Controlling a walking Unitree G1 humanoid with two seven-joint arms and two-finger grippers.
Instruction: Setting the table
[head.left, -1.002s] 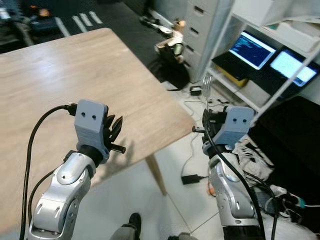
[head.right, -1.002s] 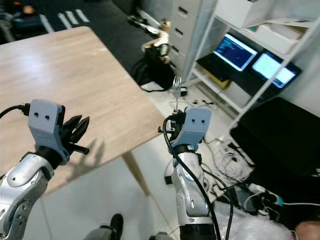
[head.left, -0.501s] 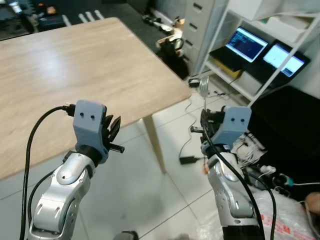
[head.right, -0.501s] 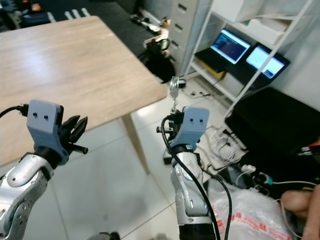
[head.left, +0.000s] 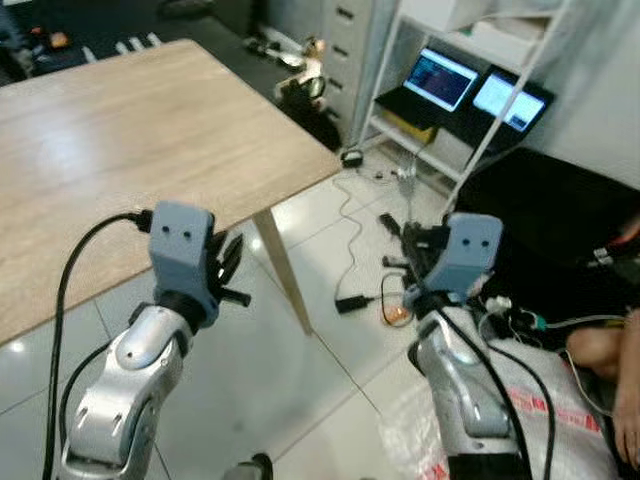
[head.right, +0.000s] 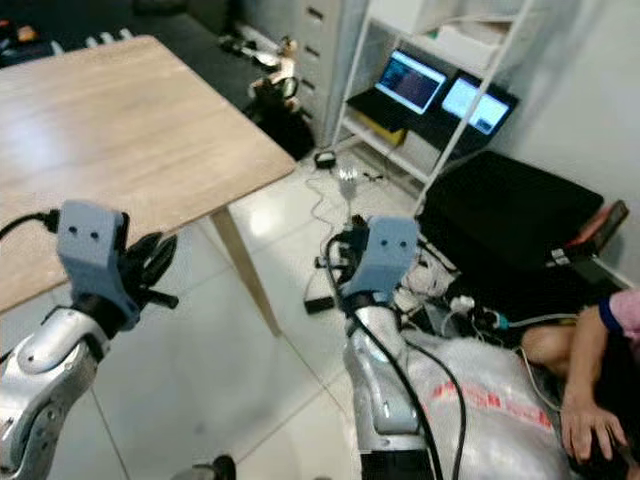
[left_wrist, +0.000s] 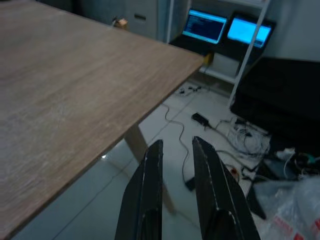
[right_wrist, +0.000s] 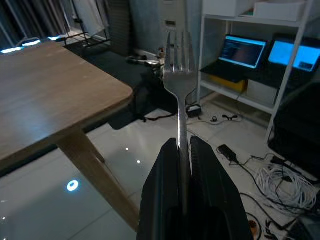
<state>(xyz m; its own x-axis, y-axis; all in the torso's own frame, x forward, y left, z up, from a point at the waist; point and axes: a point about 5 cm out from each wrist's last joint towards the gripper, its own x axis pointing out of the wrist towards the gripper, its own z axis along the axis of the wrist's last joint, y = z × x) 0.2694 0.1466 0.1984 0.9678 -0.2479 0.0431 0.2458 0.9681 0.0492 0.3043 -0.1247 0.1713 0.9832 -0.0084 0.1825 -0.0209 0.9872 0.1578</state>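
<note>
**Right wrist view: fork held and ready, worktop off to the side**

Right wrist view gives the clearest look: the right gripper has its fingers pinched tight on the handle of a fork, tines pointing straight ahead, handle buried between the black fingers. In the head views that fork is a thin sliver showing above the gripper, out over the tiled floor and well apart from the worktop.

Over on the other side, the left gripper carries nothing, fingers a narrow gap apart, hovering just off the worktop's near edge with the wooden leg below and ahead of it.

So the job, as I read it, is to get that fork across to the wood. Doing it well means turning the body toward the worktop first, not reaching sideways. The fork is already about level, so the wrist will need to keep it flat before letting go, or it will drop and bounce. Set it well in from the corner, since that edge is close.

Watch the clutter: cables trail across the floor by the shelf of laptops, and a person's hand rests low on the right.
</note>
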